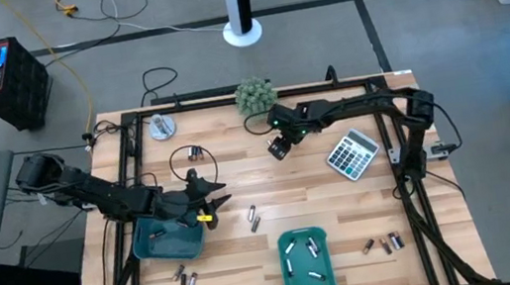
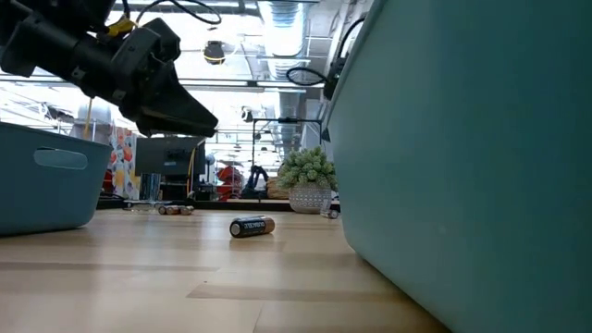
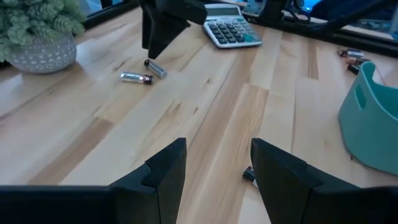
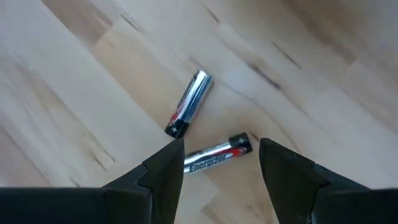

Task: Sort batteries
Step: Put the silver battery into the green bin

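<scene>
Right wrist view: right tool [image 4: 221,163] wide open, empty, partly hiding a battery [image 4: 214,155].

We saw open wood between blue tray [image 1: 164,241] and green tray [image 1: 307,266], only two batteries [image 1: 254,219] lying there. Back edge crowded: potted plant [image 1: 254,95], right gripper [image 1: 279,147], calculator [image 1: 352,153]. Left gripper [image 1: 205,201] hung over blue tray's far corner.

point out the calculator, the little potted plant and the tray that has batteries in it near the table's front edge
calculator [image 1: 352,154], high view, middle of its keypad
potted plant [image 1: 254,95], high view, top of the leaves
tray [image 1: 287,276], high view, its left rim
</scene>
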Controlling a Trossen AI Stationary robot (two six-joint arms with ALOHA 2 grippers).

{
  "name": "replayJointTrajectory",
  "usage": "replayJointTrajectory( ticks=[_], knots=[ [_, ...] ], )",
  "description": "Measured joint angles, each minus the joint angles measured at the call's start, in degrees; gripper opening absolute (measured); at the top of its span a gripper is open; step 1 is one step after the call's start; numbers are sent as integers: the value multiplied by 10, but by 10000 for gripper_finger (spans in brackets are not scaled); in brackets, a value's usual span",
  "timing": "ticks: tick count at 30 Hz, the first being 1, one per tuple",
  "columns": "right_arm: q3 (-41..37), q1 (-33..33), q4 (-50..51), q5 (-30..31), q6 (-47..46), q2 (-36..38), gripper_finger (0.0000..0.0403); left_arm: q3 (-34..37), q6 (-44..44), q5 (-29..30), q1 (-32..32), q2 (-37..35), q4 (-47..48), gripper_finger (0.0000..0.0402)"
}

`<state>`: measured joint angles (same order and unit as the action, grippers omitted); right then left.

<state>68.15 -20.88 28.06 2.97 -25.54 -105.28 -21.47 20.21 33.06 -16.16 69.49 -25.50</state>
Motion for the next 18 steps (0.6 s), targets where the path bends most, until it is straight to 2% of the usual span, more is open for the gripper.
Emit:
replayJointTrajectory(
  ticks=[7, 18],
  knots=[
    [1, 2, 11, 34, -43, -10, 223, 0, -1, -10, -3, 0, -1, 173],
    [2, 9, 10, 49, -63, -30, 223, 0, -4, -10, -7, 0, 0, 173]
  ],
)
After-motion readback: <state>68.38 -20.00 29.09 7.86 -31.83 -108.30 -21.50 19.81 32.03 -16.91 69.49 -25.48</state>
